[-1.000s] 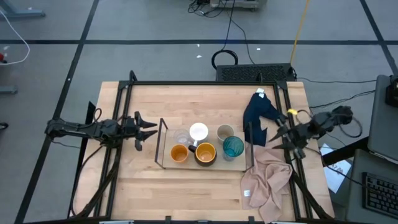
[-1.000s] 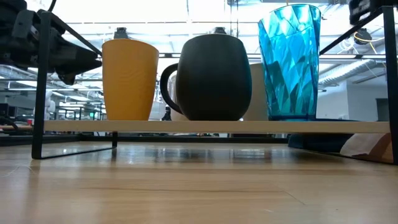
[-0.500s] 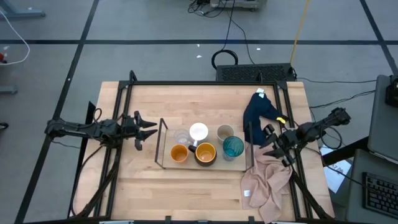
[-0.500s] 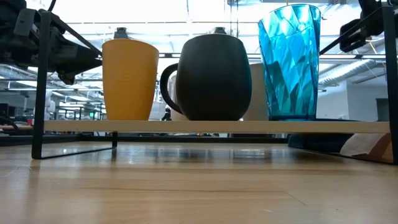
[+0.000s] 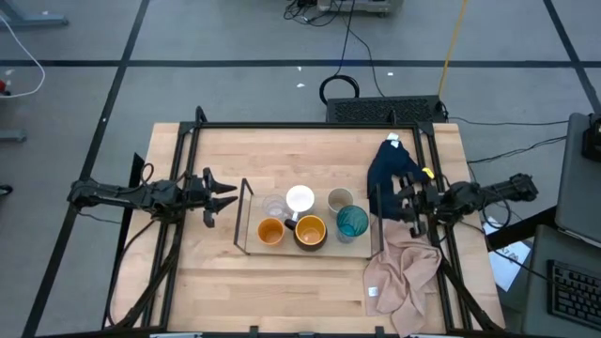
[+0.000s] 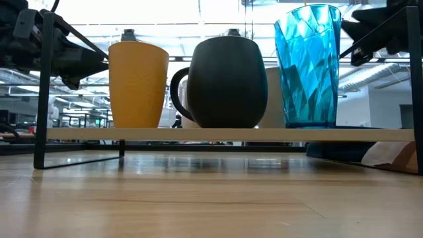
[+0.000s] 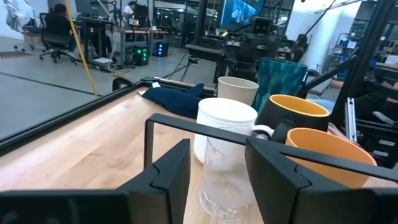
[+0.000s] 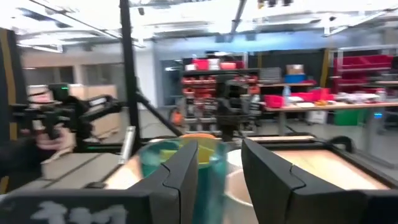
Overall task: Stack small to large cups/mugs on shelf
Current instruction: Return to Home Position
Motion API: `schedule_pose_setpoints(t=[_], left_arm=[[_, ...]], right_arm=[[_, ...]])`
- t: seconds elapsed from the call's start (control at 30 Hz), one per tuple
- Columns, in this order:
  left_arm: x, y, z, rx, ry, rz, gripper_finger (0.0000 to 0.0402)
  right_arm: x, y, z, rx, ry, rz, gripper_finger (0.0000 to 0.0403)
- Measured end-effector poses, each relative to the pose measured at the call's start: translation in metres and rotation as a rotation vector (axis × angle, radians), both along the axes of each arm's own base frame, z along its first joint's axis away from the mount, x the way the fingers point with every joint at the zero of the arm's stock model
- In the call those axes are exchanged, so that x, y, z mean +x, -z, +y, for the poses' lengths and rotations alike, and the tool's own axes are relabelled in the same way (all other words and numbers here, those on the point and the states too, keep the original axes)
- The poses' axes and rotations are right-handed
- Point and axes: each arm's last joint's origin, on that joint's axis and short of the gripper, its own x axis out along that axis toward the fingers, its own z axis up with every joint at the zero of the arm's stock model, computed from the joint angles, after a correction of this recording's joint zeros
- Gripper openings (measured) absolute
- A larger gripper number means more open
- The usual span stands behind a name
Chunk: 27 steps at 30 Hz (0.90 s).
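Six cups stand on the shelf (image 5: 252, 246), a light board in a black wire frame. The back row holds the clear glass (image 5: 274, 207), the white mug (image 5: 300, 199) and the beige-grey cup (image 5: 340, 199). The front row holds the orange cup (image 5: 270, 231), the dark mug with yellow inside (image 5: 310, 231) and the teal cup (image 5: 352, 222). My left gripper (image 5: 225, 197) hovers open at the shelf's left end, facing the clear glass (image 7: 227, 180). My right gripper (image 5: 396, 207) is open beyond the shelf's right end, pointing at the teal cup (image 8: 163, 168).
A dark blue cloth (image 5: 394, 172) lies by the shelf's right end, under my right arm. A pink-beige cloth (image 5: 404, 272) is crumpled toward the near right corner. The wire uprights (image 6: 41, 92) stand at the shelf's ends. Bare tabletop (image 5: 282, 155) lies behind the shelf.
My right gripper has swung a little toward the table's left, closer to the shelf's right end, and has come lower, so that it now shows in the low view beside the teal cup. My left arm and the cups have kept still.
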Motion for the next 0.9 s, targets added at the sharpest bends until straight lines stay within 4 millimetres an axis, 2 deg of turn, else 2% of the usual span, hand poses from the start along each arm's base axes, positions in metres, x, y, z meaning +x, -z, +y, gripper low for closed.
schedule_pose_setpoints(t=[0.1, 0.3, 0.9], left_arm=[[0.0, 0.0, 0.0, 0.0, 0.005, 0.0, 0.0152], [0.0, 0.0, 0.0, 0.0, 0.006, 0.0, 0.0152], [0.0, 0.0, -0.001, -0.005, 0.042, -0.001, 0.0152]], right_arm=[[0.002, 0.002, -0.005, -0.003, 0.057, 0.021, 0.0116], [0.005, 0.016, -0.019, 0.058, 0.178, 0.17, 0.0116], [0.005, 0.02, -0.027, 0.043, 0.179, 0.209, 0.0116]])
